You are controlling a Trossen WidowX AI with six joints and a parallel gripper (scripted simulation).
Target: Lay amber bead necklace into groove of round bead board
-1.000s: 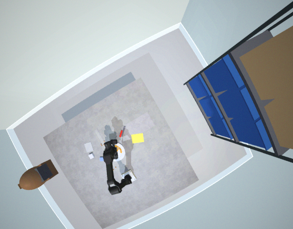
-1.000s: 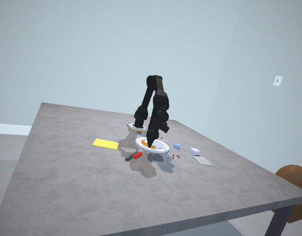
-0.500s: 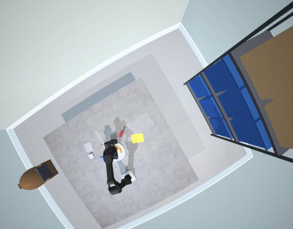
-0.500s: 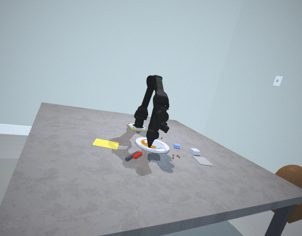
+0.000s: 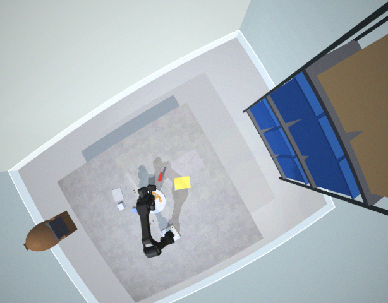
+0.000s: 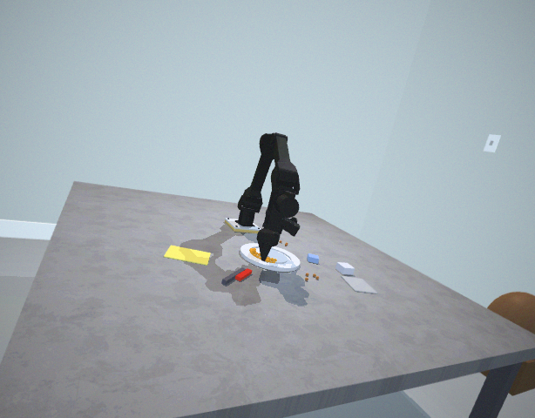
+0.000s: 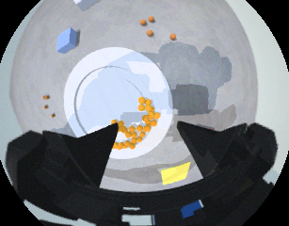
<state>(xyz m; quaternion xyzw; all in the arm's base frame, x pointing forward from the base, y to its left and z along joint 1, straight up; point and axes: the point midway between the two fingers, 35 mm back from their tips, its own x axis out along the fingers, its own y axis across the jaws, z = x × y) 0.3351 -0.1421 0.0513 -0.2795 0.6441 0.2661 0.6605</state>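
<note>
The round bead board [image 5: 163, 202] [image 6: 295, 262] [image 7: 72, 94] is white, with a thin circular groove line. The amber bead necklace [image 5: 157, 197] [image 6: 257, 254] [image 7: 150, 113] lies bunched on it in a partly doubled arc, at the lower right in the wrist view. It does not form a full ring, and the groove's left and upper parts show no beads. My gripper [image 6: 263, 259] [image 7: 148, 124] is open and empty, low over the board. In the wrist view the left fingertip overlaps the necklace's left end and hides part of it; the right fingertip is outside the board's rim.
Several loose orange beads [image 6: 314, 275] [image 7: 150, 33] lie beyond the board. A blue block [image 6: 313, 259] [image 7: 66, 40], a white block [image 5: 121, 206] [image 6: 344, 268] and a grey flat piece [image 6: 358, 284] lie to one side. A red-and-dark stick [image 5: 160, 177] [image 6: 243, 274] and a yellow sheet [image 5: 182, 182] [image 6: 186, 254] lie nearby.
</note>
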